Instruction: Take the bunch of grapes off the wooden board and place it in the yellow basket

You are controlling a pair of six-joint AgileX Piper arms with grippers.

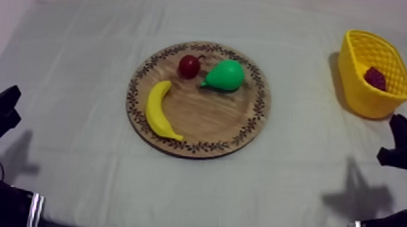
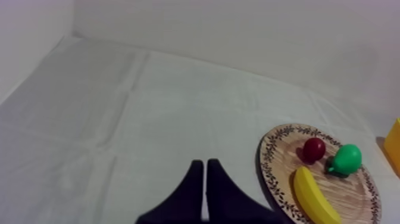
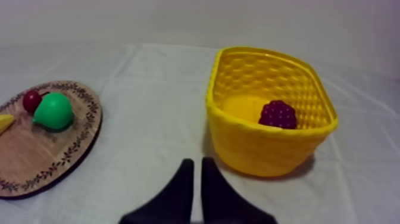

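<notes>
The dark purple bunch of grapes [image 1: 375, 78] [image 3: 277, 114] lies inside the yellow basket [image 1: 388, 95] [image 3: 262, 149] at the table's right. The round wooden board [image 1: 206, 118] [image 2: 351, 196] [image 3: 30, 155] in the middle carries a banana [image 1: 158, 110] [image 2: 312, 196], a green pear [image 1: 225, 76] [image 2: 345, 159] [image 3: 53, 111] and a small red fruit [image 1: 189, 66] [image 2: 313, 149] [image 3: 31, 100]. My left gripper [image 1: 6, 103] [image 2: 205, 170] hangs above the table at the left, shut on nothing. My right gripper [image 1: 399, 134] [image 3: 193, 170] hangs above the table at the right, just in front of the basket, shut and holding nothing.
Grey-white cloth covers the table, with bare cloth between the board and the basket and all along the front. A pale wall runs behind the table and along its left side.
</notes>
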